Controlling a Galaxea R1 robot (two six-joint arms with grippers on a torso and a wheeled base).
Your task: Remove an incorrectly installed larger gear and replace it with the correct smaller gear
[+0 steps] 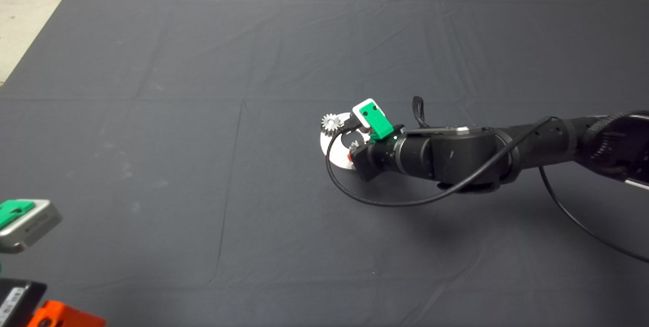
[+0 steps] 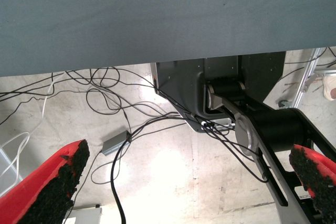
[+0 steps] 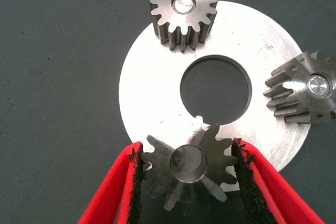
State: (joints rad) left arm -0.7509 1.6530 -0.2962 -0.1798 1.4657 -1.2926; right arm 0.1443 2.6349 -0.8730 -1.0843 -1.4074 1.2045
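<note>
I have the mat (image 1: pixel 203 88) filling most of the head view, with the right arm (image 1: pixel 481 152) reaching in over a white plate (image 3: pixel 157 66) near its middle. The right gripper (image 3: pixel 189 169) is clenched on a dark gear (image 3: pixel 189 163), one pad (image 3: pixel 135 182) on each flank, bore axis upright — whether it sits on a pin yet I cannot tell. By its width, about that of its neighbours, I take it for the smaller gear and judge this the replacement step. It hangs over the plate's rim, just beside the central hole (image 3: pixel 215 90), so what counts next is bore over pin, straight down. I count three gears here: this one and two paler ones (image 3: pixel 184 11) (image 3: pixel 304 90), each on a shiny pin. No larger gear is in view. The left gripper (image 2: pixel 184 182) is parked off the mat's lower left corner, fingers spread wide, holding nothing — only floor and cables beyond.
</note>
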